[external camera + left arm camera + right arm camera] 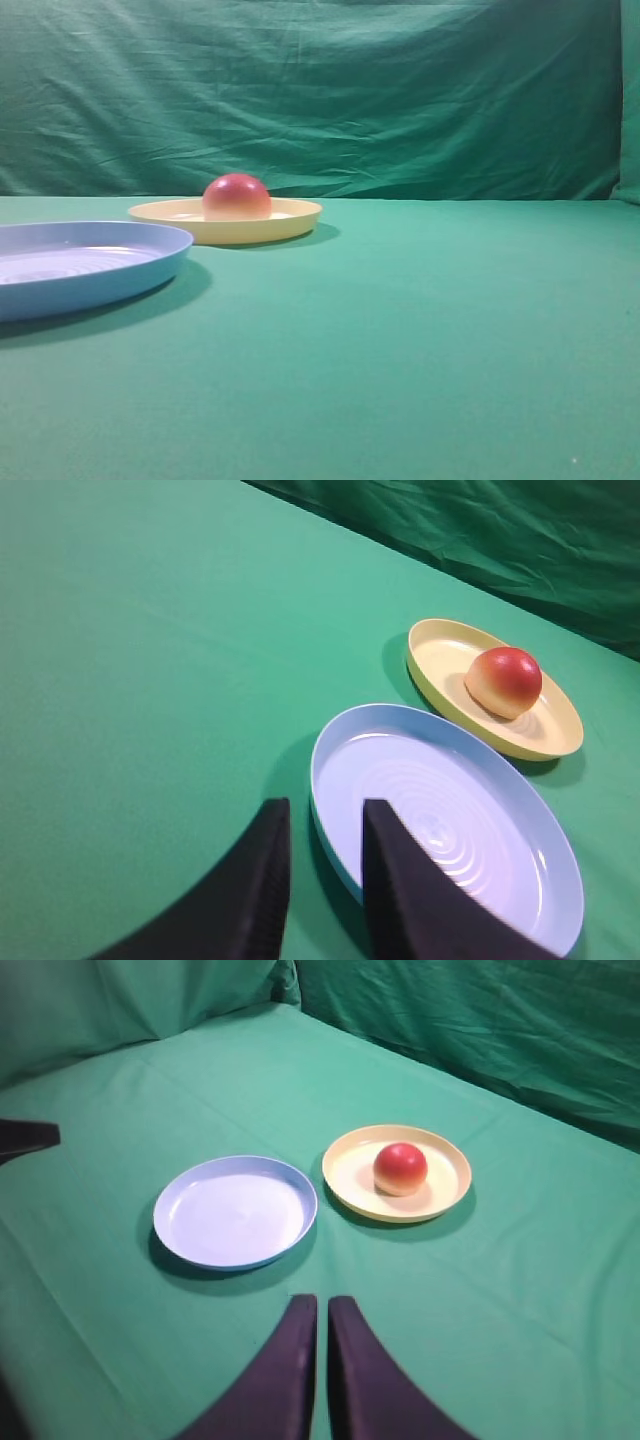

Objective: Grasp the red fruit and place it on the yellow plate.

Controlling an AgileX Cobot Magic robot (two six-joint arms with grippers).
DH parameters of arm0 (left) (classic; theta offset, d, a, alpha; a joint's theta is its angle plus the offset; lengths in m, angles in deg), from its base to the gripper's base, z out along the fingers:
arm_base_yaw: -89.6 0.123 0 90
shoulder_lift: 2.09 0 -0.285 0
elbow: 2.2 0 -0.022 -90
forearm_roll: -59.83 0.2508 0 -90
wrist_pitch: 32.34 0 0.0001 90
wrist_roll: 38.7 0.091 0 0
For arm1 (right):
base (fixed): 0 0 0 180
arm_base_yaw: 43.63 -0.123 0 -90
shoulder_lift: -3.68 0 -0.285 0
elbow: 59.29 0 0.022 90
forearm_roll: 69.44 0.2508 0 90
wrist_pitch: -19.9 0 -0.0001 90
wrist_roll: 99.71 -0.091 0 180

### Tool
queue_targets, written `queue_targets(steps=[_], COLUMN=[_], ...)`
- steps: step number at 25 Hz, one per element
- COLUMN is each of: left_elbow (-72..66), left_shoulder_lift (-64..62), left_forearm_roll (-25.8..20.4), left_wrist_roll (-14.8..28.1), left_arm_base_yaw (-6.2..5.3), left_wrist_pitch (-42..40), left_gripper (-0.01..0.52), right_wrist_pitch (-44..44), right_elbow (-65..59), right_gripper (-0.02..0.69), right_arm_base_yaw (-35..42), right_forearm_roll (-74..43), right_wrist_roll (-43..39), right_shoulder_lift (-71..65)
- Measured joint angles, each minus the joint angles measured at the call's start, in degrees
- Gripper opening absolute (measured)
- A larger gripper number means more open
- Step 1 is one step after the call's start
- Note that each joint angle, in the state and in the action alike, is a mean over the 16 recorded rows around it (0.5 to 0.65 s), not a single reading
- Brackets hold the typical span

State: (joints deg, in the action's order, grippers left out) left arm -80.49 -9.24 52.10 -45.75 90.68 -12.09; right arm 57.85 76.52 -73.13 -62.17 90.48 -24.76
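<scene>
The dome-shaped glossy fruit is deep red on top, fading to pale yellow-orange near its base. The shallow round plastic plate under it is pale yellow. The round plastic plate with concentric ripples is light blue. Green cloth covers the desk and backdrop. Both pincers, left and right, are black.

Matt green cloth covers the table and hangs creased as a backdrop. The red fruit has smooth, glossy skin. The yellow plate and the light blue plate look like smooth plastic, the blue one faintly shiny with concentric ridges.
</scene>
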Motion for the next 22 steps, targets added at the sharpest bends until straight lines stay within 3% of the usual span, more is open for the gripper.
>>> queue_targets(steps=[12,22], left_elbow=[0.00,0.00], left_shoulder_lift=[0.00,0.00], left_forearm_roll=[0.00,0.00], left_wrist_roll=[0.00,0.00], left_arm_base_yaw=[0.00,0.00], left_wrist_pitch=[0.00,0.00], left_gripper=[0.157,0.157], right_wrist_pitch=[-10.11,-15.19], right_elbow=[-18.28,-31.21], right_gripper=[0.000,0.000], right_arm_base_yaw=[15.29,19.17], right_forearm_roll=[-1.09,-0.97], right_wrist_roll=[-1.56,-2.85], right_shoulder_lift=[14.42,20.98])
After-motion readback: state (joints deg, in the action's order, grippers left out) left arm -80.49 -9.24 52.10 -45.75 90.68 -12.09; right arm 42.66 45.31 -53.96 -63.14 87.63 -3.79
